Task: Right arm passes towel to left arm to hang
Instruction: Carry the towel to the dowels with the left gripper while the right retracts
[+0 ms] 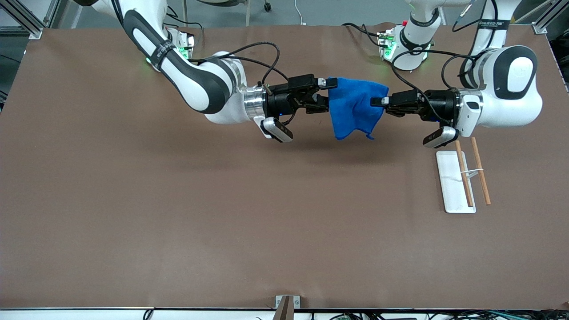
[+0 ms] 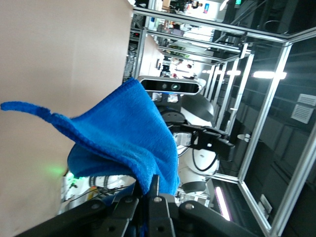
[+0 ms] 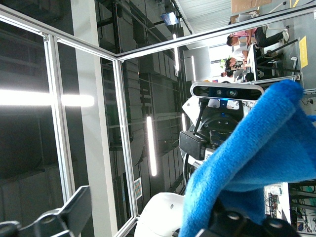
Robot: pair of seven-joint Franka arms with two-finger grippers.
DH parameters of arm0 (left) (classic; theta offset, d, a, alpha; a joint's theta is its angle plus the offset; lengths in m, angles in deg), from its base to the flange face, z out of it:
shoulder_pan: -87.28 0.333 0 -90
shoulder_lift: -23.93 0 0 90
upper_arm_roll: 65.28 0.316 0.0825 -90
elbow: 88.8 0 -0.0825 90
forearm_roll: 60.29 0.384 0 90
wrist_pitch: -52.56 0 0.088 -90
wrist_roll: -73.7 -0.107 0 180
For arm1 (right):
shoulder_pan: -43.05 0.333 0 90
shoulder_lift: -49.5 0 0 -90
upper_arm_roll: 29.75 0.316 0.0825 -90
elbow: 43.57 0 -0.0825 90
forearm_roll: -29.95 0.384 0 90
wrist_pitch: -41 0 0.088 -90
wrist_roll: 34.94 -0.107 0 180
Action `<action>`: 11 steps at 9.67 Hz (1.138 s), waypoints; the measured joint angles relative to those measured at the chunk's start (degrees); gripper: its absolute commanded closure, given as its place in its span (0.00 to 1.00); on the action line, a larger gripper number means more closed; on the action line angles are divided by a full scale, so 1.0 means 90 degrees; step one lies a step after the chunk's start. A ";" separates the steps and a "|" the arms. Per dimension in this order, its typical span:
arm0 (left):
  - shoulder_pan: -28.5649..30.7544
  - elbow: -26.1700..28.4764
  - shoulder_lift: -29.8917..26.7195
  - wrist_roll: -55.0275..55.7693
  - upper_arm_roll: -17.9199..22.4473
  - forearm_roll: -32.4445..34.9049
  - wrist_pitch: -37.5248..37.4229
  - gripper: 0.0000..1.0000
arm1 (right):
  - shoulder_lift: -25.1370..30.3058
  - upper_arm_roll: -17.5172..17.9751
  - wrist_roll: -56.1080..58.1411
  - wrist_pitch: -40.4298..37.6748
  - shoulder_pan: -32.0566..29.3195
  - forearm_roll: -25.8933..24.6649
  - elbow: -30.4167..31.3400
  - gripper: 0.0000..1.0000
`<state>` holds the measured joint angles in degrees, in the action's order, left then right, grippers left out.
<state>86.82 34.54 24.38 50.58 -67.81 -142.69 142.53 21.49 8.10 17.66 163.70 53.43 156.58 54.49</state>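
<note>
Brown table [image 1: 178,213], towel [image 1: 353,106] held in the air between both grippers above it.

We see the left gripper [image 1: 381,102] clamped on one towel edge and the right gripper [image 1: 326,95] with fingers spread around the other. We should confirm the left pinch before retracting the right arm, then carry toward the white tray [image 1: 450,186].
</note>
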 measured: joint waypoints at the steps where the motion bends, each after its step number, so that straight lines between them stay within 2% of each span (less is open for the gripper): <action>1: 0.0088 -0.0118 0.0001 -0.0003 0.0055 0.0509 0.0005 1.00 | -0.0006 -0.0031 -0.0003 0.0106 -0.0116 -0.0269 0.0033 0.00; 3: 0.0149 -0.0357 0.0002 -0.0003 0.0355 0.1506 0.0005 1.00 | -0.0026 -0.0052 -0.0356 0.0145 -0.0746 -0.1583 0.0228 0.00; 5: 0.0165 -0.0482 0.0004 -0.0053 0.0650 0.2600 0.0147 1.00 | -0.0043 -0.0183 -0.1052 0.0129 -0.1406 -0.3560 0.0311 0.00; 6: 0.0169 -0.0536 0.0007 -0.0061 0.0761 0.3275 0.0379 1.00 | -0.0043 -0.0451 -0.1358 0.0113 -0.1574 -0.4581 0.0314 0.00; 8: 0.0173 -0.0562 0.0048 -0.0154 0.1008 0.4539 0.0951 1.00 | 0.0012 -0.1316 -0.1767 -0.0075 -0.1649 -0.6506 0.0294 0.00; 10: 0.0184 -0.0636 0.0299 -0.0555 0.1471 0.5406 0.1385 1.00 | 0.0183 -0.2358 -0.2305 -0.1020 -0.1664 -0.8254 0.0123 0.00; 11: 0.0190 -0.0757 0.0438 -0.0992 0.1864 0.5622 0.1434 1.00 | 0.0305 -0.2870 -0.2444 -0.1513 -0.1674 -0.8936 -0.0008 0.00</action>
<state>88.53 27.72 28.32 41.66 -51.04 -92.09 155.44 24.23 -17.73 -4.34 150.08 38.36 76.15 54.41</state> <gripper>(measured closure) 0.956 0.000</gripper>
